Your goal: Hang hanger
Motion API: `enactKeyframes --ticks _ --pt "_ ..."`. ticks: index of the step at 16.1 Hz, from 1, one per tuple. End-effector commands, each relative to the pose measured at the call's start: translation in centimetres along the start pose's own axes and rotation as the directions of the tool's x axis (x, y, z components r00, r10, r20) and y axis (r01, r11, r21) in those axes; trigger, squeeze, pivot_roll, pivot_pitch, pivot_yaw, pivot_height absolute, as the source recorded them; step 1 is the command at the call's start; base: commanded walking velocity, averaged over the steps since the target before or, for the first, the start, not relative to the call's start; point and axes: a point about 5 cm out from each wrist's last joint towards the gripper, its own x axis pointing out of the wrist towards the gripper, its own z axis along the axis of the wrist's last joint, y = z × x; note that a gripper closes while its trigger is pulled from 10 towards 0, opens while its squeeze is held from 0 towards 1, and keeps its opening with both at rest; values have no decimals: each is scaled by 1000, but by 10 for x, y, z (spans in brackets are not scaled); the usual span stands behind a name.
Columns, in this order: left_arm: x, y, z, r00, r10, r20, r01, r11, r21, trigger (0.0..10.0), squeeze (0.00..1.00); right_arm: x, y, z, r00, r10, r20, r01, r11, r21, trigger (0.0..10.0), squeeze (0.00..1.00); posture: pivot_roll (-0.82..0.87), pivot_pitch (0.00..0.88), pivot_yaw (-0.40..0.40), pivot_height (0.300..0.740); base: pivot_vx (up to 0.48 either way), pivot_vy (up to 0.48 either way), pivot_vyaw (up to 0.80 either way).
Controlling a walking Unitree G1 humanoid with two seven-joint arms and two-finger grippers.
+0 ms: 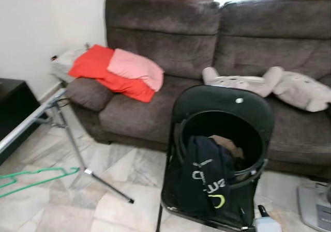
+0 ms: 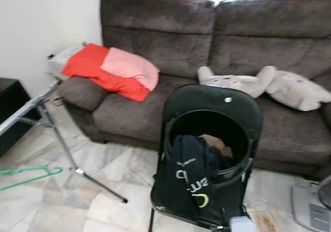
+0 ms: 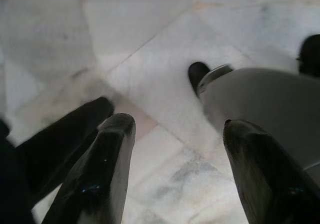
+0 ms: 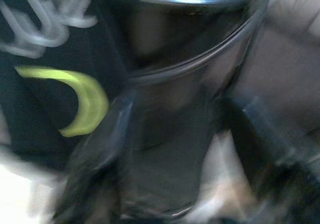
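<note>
Green hanger [image 1: 36,176] hangs well above the marble floor [image 1: 119,201], at the robot's left, at a metal drying rack [image 1: 62,134]. Rack's rail slants down toward the left edge; one leg runs out across the tiles.

Right of the rack: black chair [image 1: 222,113] holding a round black basket [image 1: 243,139], dark printed garment [image 1: 207,178] draped over its rim. Behind, a brown sofa [image 1: 170,41] with red and pink cushions [image 1: 119,69].

Left gripper [image 3: 172,171]: fingers spread wide, empty, over bare tiles. Right gripper: close to basket and garment, view blurred, fingers' state unreadable.

Judgement: hanger already hangs at the rack.
</note>
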Motion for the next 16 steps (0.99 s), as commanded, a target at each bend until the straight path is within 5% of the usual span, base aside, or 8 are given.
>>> enactKeyframes --ticks 1,5,6,11,16 --pt "-1 0 -6 1000 -6 -22 7 1000 12 10000 0 1 2 7 999 29 36 -30 999 32 10000 0 -80 0 39 740 0 0 0" --pt "-2 2 -12 999 -7 -34 8 1000 27 10000 0 -25 14 21 998 23 57 -25 999 41 10000 12 -86 0 51 740 0 0 0" --pt "-2 2 -13 999 -6 -38 8 999 31 10000 0 -28 14 26 999 17 49 -21 997 72 10000 1000 -89 0 58 740 0 0 0" --pt "-4 6 -20 999 6 -47 -5 1000 31 10000 0 -13 24 25 986 160 -41 -157 985 72 10000 1000 -90 0 51 740 0 0 0" --pt "-3 -2 -17 999 -11 -32 11 1000 19 10000 0 19 4 22 975 154 -161 -162 986 -38 10000 1000 -85 0 40 740 0 0 0"
